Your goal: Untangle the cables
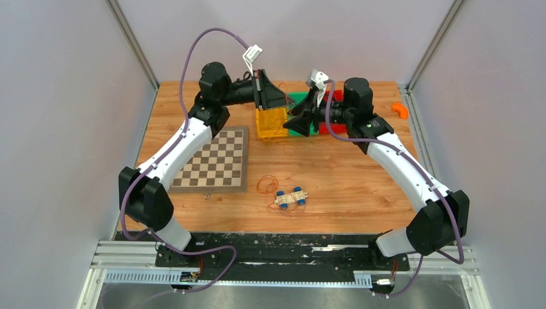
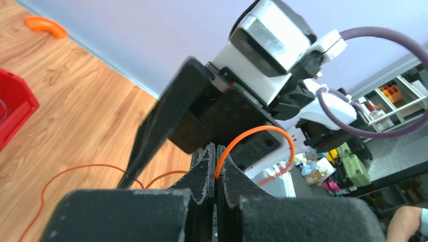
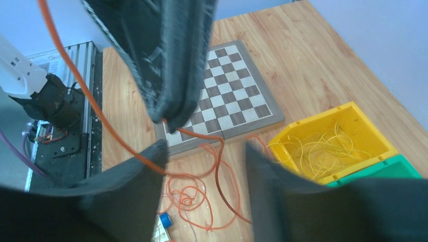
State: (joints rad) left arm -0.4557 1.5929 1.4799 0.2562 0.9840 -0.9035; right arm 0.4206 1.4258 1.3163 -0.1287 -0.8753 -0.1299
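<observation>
Over on the desk's (image 1: 348, 180) left: chessboard (image 1: 216, 159). Just right of it, toward the back, three bins (image 1: 270, 132) in a row. Above that row, left end effector (image 1: 286, 106) and right end effector (image 1: 301, 120) nose to nose, a cable (image 2: 257, 132) between the left one's jaws. Front centre: wheeled toy (image 1: 291, 197), cable coil (image 1: 266, 185) just behind it. Far right corner: curved piece (image 1: 400, 110).

You're looking at a robotics lab cell: grey panel walls (image 1: 58, 96), aluminium-extrusion rail (image 1: 116, 261) along the wooden bench top (image 1: 348, 180), parts shelving (image 2: 398, 101) with storage bins behind.
</observation>
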